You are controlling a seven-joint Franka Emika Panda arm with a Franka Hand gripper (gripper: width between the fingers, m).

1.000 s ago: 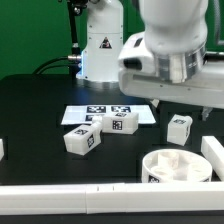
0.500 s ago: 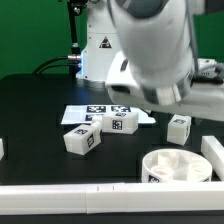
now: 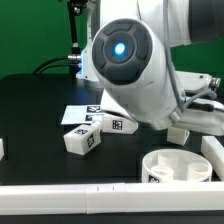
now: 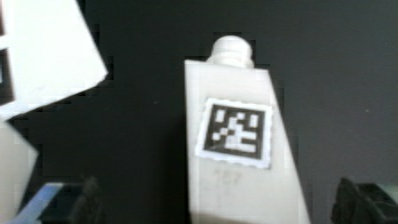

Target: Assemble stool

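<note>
Nothing is joined yet, as far as we can see. The seat [image 3: 180, 166] sits loose by the tabletop's front edge, toward the exterior view's right corner, just behind the front rail [image 3: 60, 196]. Its hollow is empty and no leg is fitted. Further in, the first leg [image 3: 83, 140] and second leg [image 3: 119, 125] lie loose mid-tabletop, with the marker board [image 3: 84, 110] behind them. In the wrist view the gripper [image 4: 214, 203] is spread wide, straddling a tagged leg [image 4: 235, 125], not clamped on it. We judge every leg is left to fit.
</note>
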